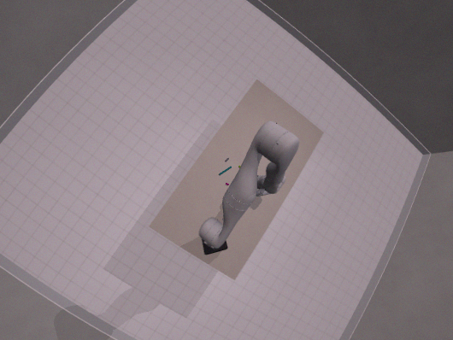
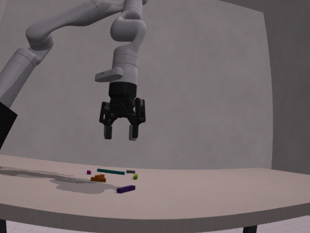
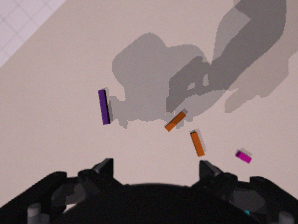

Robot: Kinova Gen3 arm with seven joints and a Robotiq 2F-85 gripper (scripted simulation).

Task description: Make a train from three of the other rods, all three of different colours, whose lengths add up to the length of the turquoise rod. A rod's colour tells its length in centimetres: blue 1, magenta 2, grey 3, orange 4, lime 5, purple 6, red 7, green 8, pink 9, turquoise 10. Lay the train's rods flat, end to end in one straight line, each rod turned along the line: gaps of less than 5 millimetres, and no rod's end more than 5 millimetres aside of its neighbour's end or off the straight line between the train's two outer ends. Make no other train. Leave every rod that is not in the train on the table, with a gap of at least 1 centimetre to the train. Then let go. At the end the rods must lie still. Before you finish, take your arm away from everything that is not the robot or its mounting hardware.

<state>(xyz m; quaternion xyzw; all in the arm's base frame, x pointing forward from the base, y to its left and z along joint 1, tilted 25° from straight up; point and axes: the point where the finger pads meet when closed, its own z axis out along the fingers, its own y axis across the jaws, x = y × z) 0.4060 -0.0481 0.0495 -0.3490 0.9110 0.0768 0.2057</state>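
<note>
My gripper (image 2: 120, 133) (image 3: 155, 169) is open and empty, high above the table. A purple rod (image 2: 126, 189) (image 3: 104, 107) lies apart, nearest the front in the exterior view. Two orange rods lie near each other at different angles, one orange rod (image 3: 175, 121) turned diagonally, the other orange rod (image 3: 197, 143) beside it. A magenta rod (image 1: 227, 184) (image 2: 89, 172) (image 3: 243, 156) lies off to one side. The turquoise rod (image 1: 225, 171) (image 2: 110, 171) is the longest. A grey rod (image 1: 226, 160) (image 2: 130, 171) and a lime rod (image 1: 239, 167) (image 2: 135, 177) lie near its one end.
The table (image 1: 256, 98) (image 2: 219, 193) (image 3: 45, 125) bears the rods, with its edge at the upper left of the wrist view. In the top view the arm (image 1: 244, 184) hides the gripper and some rods. The arm's shadow falls beside the orange rods.
</note>
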